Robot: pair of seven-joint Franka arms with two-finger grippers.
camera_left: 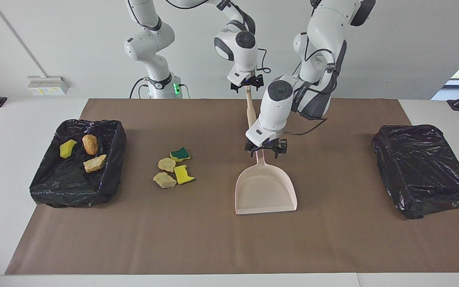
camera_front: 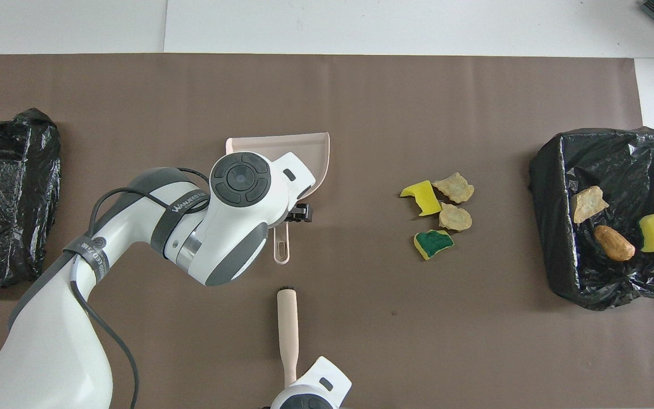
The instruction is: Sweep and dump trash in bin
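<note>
Left gripper (camera_left: 265, 150): jaws spread, over the dustpan (camera_left: 267, 191) handle, nothing held.
Right gripper (camera_left: 246, 85): over the brush (camera_left: 251, 112) handle's end; fingers apart, not holding it.
Brush: just beside the dustpan handle's tip, robot-ward of the left gripper.
Trash on mat (camera_left: 173, 167): four scraps, toward the right arm's end from the left gripper, close together.
Trash in bin (camera_left: 79, 169): three scraps.
Second bin (camera_left: 420, 169): at the left arm's end.
</note>
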